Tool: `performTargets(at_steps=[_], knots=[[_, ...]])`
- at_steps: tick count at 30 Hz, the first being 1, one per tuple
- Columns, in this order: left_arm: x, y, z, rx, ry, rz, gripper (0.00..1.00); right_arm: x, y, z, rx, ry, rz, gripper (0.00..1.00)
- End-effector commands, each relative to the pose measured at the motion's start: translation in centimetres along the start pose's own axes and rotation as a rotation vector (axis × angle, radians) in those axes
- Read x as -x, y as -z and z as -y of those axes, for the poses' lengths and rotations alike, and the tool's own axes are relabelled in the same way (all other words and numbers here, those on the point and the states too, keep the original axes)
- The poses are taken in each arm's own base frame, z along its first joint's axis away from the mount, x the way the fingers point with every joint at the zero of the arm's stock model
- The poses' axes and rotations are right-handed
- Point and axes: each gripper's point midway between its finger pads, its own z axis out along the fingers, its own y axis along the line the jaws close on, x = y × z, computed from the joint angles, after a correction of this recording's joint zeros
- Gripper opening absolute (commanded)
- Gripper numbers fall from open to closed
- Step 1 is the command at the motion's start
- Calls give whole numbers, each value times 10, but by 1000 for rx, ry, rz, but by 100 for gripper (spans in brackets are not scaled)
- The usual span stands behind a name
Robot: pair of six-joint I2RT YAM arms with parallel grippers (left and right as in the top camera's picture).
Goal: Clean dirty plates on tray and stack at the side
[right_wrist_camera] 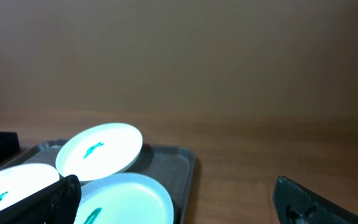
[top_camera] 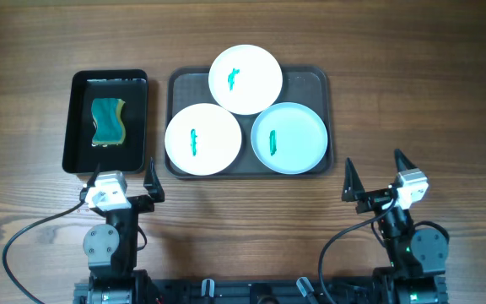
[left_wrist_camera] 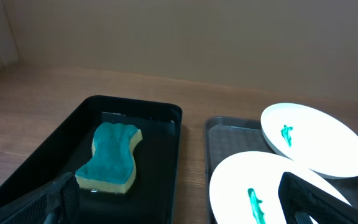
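Note:
Three round plates lie on the dark grey tray [top_camera: 315, 80]. A white plate [top_camera: 256, 67] is at the back, a white plate [top_camera: 213, 148] at the front left, a pale blue plate [top_camera: 298, 127] at the front right. Each bears a small green smear. My left gripper [top_camera: 126, 179] is open and empty, near the table's front edge, left of the tray. My right gripper [top_camera: 376, 175] is open and empty, front right of the tray. The left wrist view shows both white plates [left_wrist_camera: 319, 140] [left_wrist_camera: 238, 186]; the right wrist view shows the blue plate [right_wrist_camera: 135, 196].
A smaller glossy black tray [top_camera: 78, 127] stands left of the grey tray and holds a teal and yellow sponge [top_camera: 108, 122], also in the left wrist view [left_wrist_camera: 112, 155]. Bare wooden table lies right of the grey tray.

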Motion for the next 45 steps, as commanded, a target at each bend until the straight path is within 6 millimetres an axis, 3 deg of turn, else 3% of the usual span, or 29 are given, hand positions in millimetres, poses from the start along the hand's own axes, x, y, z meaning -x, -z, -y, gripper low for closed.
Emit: performTargets(at_steps=[1, 12, 20, 25, 36, 41, 45], knots=[[15, 2, -5, 30, -10, 34, 100, 21, 3, -6, 25, 33, 40, 100], [33, 1, -3, 33, -11, 14, 100, 37, 8, -11, 45, 40, 37, 100], [68, -4, 6, 18, -14, -79, 100, 61, 22, -16, 56, 36, 4, 100], [90, -4, 17, -17, -13, -209, 100, 72, 30, -30, 127, 50, -53, 100], [139, 6, 30, -20, 6, -589, 100, 89, 13, -47, 216, -59, -460, 100], [143, 10, 33, -28, 14, -646, 100, 96, 6, -46, 202, -125, -719, 100], [133, 21, 52, -132, 53, -706, 100, 94, 1, -49, 213, -174, -864, 100]])
